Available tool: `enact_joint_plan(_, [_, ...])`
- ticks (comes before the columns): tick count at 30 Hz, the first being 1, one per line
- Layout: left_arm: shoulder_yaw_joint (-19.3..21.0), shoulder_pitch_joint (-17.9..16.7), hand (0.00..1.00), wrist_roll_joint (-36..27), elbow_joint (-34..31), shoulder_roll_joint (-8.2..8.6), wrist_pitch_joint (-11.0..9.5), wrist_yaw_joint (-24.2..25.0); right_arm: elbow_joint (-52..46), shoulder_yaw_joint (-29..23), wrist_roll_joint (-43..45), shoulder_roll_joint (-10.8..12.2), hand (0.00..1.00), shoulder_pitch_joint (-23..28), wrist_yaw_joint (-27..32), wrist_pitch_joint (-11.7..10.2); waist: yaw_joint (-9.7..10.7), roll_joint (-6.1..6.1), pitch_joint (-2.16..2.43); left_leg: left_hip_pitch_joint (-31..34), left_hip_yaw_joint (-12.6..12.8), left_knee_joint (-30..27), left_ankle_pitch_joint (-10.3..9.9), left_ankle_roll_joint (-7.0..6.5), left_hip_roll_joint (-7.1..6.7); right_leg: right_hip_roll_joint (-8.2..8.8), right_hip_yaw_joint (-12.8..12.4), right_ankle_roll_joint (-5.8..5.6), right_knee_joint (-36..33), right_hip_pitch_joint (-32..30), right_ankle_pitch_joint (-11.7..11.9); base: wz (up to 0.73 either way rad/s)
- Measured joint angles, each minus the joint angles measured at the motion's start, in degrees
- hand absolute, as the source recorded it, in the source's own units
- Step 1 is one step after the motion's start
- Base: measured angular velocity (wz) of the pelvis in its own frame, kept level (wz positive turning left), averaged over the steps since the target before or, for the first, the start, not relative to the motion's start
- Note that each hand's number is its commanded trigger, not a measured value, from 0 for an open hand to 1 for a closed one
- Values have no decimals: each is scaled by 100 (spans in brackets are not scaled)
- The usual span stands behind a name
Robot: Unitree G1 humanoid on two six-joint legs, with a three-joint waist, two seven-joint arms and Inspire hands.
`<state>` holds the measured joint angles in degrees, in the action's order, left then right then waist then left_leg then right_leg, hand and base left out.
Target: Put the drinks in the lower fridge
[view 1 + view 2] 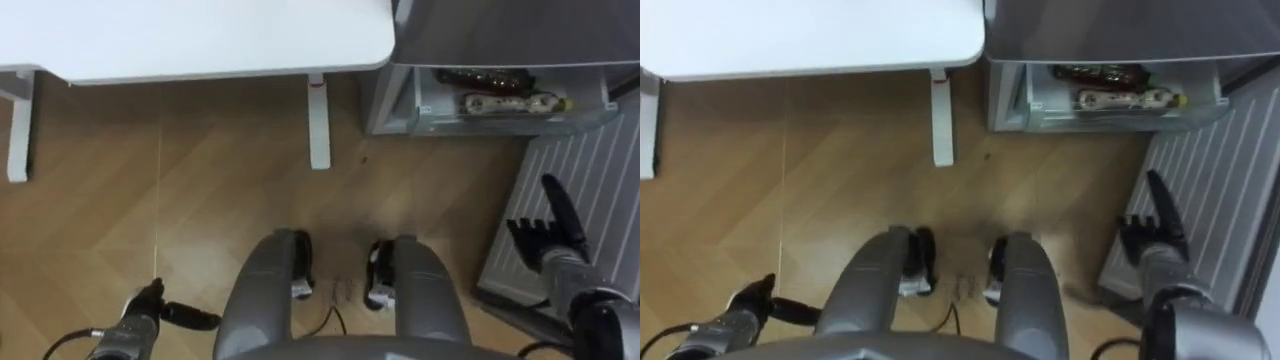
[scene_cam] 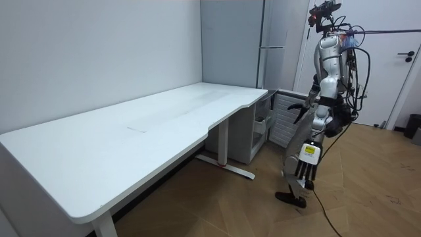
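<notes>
I stand facing the fridge (image 2: 276,39). Its lower drawer (image 1: 500,118) is pulled out at the upper right. Two bottles lie on their sides in it: a dark one (image 1: 482,77) behind and a pale one with a yellow cap (image 1: 505,103) in front. My right hand (image 1: 556,236) is open with straight fingers, held over the ribbed white inner face of the lower door (image 1: 590,180), short of the drawer. My left hand (image 1: 152,310) hangs low at my left side, open and holding nothing; it is the left hand (image 2: 304,172) that points down in the room view.
A white desk (image 1: 190,35) stands to my left with its legs (image 1: 318,120) on the wooden floor. Its corner nearly meets the fridge. The open door panel lies close to my right foot.
</notes>
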<state>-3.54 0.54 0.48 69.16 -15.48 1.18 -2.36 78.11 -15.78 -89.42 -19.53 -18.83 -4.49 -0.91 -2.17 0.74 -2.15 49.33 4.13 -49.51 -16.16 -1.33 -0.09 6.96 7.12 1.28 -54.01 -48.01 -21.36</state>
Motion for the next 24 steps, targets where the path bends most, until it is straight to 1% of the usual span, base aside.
enact_joint_plan(1, [-2,18,0,-129,5,-11,-29,-1,-13,1,-9,-83,0,-153,7,-47,-12,7,-4,216,-10,-165,-14,4,25,-2,3,31,-146,-208,-24,5])
enact_joint_plan(3, [-103,17,0,-364,19,-35,-63,-51,-58,18,-50,-145,0,-311,20,-106,-44,28,-9,461,-55,-379,-38,20,34,8,4,63,-347,-423,-61,6])
enact_joint_plan(4, [-176,17,0,-458,28,-58,-109,-105,-111,37,-50,-176,0,-386,31,-117,-43,92,-21,596,-51,-481,-44,20,13,52,0,78,-498,-566,-101,10])
enact_joint_plan(6, [-289,18,0,-545,29,-63,-153,-135,-222,69,-54,-264,0,-489,77,-138,-41,126,-27,825,-104,-642,-44,19,-29,106,38,93,-682,-768,-150,19])
enact_joint_plan(7, [-363,19,0,-541,29,-67,-163,-141,-299,114,-45,-326,0,-529,82,-189,-59,133,-26,958,-146,-741,-44,21,-42,140,89,111,-769,-869,-172,21])
enact_joint_plan(9, [-368,17,0,-542,28,-69,-160,-141,-383,114,-43,-418,0,-593,90,-232,-87,160,-21,1125,-192,-850,-45,20,-78,197,139,115,-891,-1000,-209,17])
enact_joint_plan(10, [-369,16,0,-536,26,-70,-158,-141,-469,123,-43,-481,0,-636,128,-253,-148,173,-20,1211,-208,-911,-47,18,-80,199,149,116,-933,-1069,-210,10])
enact_joint_plan(11, [-369,11,0,-533,26,-70,-155,-141,-468,141,-44,-511,0,-699,137,-281,-155,178,-20,1249,-209,-938,-50,12,-85,205,149,115,-962,-1104,-213,6])
enact_joint_plan(13, [-371,13,0,-534,18,-81,-154,-153,-510,242,-67,-621,0,-863,140,-343,-170,185,-16,1391,-257,-1038,-53,6,-162,276,179,95,-1093,-1207,-261,16])
enact_joint_plan(15, [-434,15,0,-539,-12,-81,-158,-201,-539,394,-98,-673,0,-957,139,-385,-241,210,-11,1488,-248,-1106,-63,-10,-166,288,167,90,-1157,-1307,-271,5])
enact_joint_plan(17, [-512,15,0,-553,-56,-84,-172,-217,-727,592,-49,-703,0,-1006,135,-408,-300,245,-15,1601,-239,-1173,-72,-25,-196,355,178,94,-1263,-1419,-309,8])
enact_joint_plan(18, [-516,13,0,-553,-69,-90,-171,-218,-777,634,-35,-703,0,-1022,131,-408,-294,258,-20,1620,-244,-1188,-72,-25,-228,395,183,95,-1303,-1439,-334,20])
enact_joint_plan(19, [-517,-1,0,-553,-135,-107,-166,-224,-895,714,-34,-705,0,-1024,162,-433,-294,299,-14,1655,-248,-1216,-74,-29,-266,454,185,91,-1378,-1475,-383,20])
enact_joint_plan(20, [-518,-15,0,-553,-179,-120,-163,-232,-895,740,-35,-706,0,-1025,227,-451,-297,318,-12,1670,-249,-1234,-78,-36,-266,486,206,97,-1391,-1479,-397,19])
enact_joint_plan(21, [-559,-42,0,-573,-262,-147,-161,-241,-897,804,-34,-706,0,-1020,253,-449,-285,341,-20,1711,-287,-1256,-78,-35,-269,508,263,108,-1394,-1483,-404,8])
enact_joint_plan(24, [-587,-44,0,-680,-396,-159,-153,-217,-905,838,-39,-714,0,-1026,256,-449,-288,350,-26,1784,-326,-1316,-93,-56,-268,504,298,106,-1408,-1514,-406,2])
